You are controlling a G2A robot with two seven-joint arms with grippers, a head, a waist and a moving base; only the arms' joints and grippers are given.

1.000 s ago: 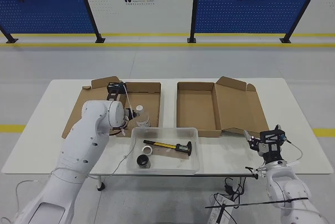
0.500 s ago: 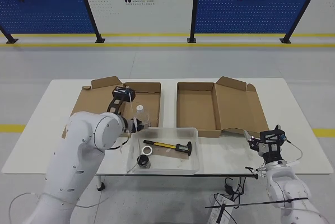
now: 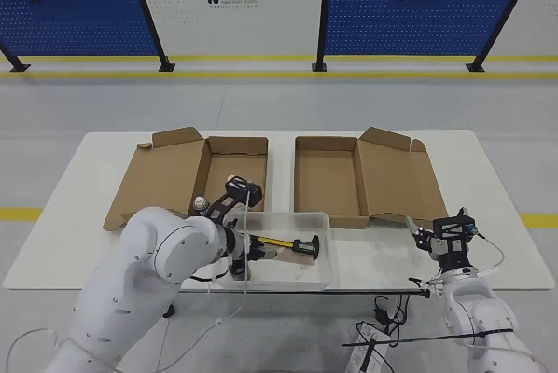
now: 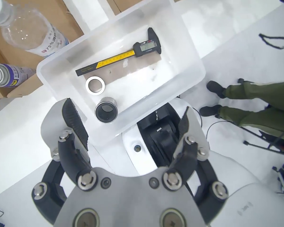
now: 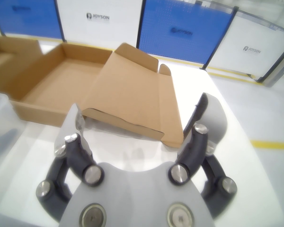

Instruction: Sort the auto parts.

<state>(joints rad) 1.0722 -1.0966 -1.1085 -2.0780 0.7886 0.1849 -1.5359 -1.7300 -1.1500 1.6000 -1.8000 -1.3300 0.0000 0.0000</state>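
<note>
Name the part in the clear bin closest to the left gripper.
The short dark metal cylinder, in the corner of the clear plastic bin by the left gripper. The flat white ring and the yellow-and-black digital caliper lie farther in.

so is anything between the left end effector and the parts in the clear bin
Nothing visible. The open left end effector hangs above the bin, and the cylinder, ring and caliper lie uncovered inside.

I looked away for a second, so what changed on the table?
The left gripper, open and empty, swung from over the left box, beside the bottle, to over the left part of the clear bin. The right gripper and the caliper in the bin stayed put.
</note>
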